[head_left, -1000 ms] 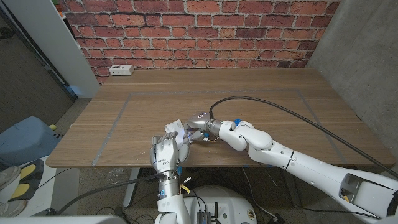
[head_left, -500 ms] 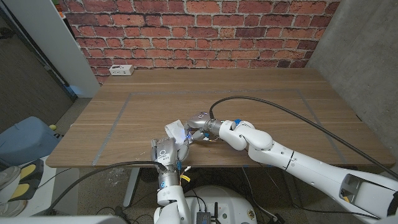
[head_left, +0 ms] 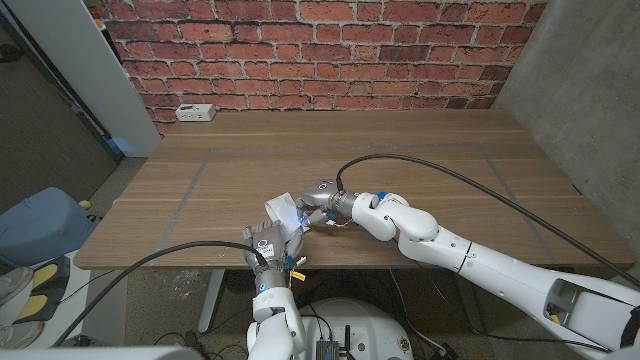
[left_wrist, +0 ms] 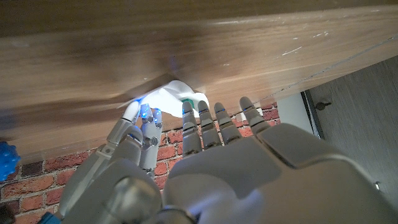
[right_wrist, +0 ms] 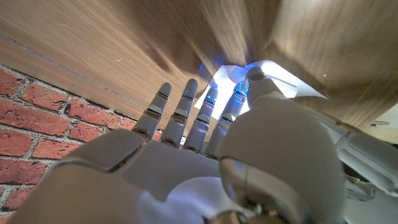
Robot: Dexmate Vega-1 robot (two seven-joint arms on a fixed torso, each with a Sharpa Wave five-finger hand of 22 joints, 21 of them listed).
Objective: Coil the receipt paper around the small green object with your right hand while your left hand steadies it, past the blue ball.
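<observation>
Head view: wooden table (head_left: 420, 150), brick wall (head_left: 330, 50).

A wooden table (head_left: 420, 150) is set against a red brick wall (head_left: 330, 50), flanked by a grey concrete pillar (head_left: 590, 90).

receipt paper (head_left: 283, 209): white, curled, near table's front edge | small green object (left_wrist: 186, 103): mostly hidden under paper
</observation>
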